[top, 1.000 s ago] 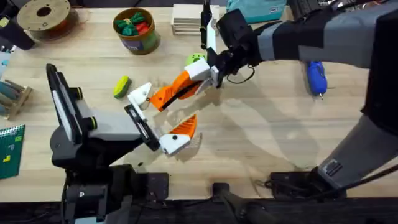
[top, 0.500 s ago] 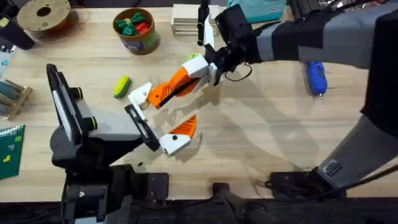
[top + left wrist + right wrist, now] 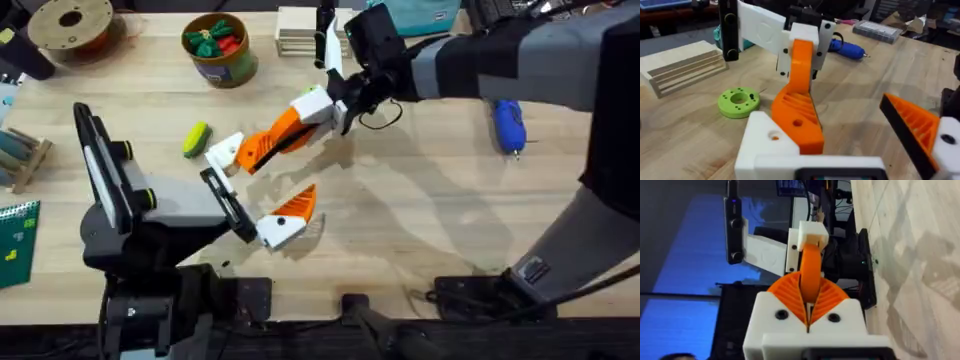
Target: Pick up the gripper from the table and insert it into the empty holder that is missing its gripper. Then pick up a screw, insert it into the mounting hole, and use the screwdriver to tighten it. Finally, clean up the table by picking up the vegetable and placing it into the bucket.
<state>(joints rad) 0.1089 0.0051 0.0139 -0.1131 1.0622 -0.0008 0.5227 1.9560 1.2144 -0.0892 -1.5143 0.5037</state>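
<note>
From above, the right arm reaches across the middle of the worktop (image 3: pixel 420 215), and its end effector (image 3: pixel 322 113) is clamped on the gripper (image 3: pixel 272 140), the orange wedge, which slants down toward the left arm. The wedge's lower tip meets the holder (image 3: pixel 226 152), the white mount that forms the upper finger of the left end effector (image 3: pixel 250 190); that end effector is spread wide, its lower finger bearing its own orange wedge near the worktop. The vegetable (image 3: pixel 195 139), yellow and green, lies just beside the holder on its far left side. The bucket (image 3: pixel 218 47) stands well apart near the far edge with red and green toy pieces inside, and the screwdriver (image 3: pixel 509 123) lies on the right side of the worktop, beyond the right arm. In the left wrist view, the gripper (image 3: pixel 799 97) stands almost upright with its ribbed base set against the holder (image 3: pixel 765 142), while the right end effector (image 3: pixel 802 42) grips its top between white fingers. A green ring disc (image 3: pixel 738 101) lies flat on the wood nearby, wooden slats (image 3: pixel 682 65) sit farther back, and the screwdriver (image 3: pixel 847 49) rests behind the wedge. In the right wrist view, the right end effector (image 3: pixel 809 307) shows its orange ribbed pads (image 3: pixel 785 292) pressed on either side of the gripper (image 3: pixel 810 272), whose far end touches the holder (image 3: pixel 812 234).
</note>
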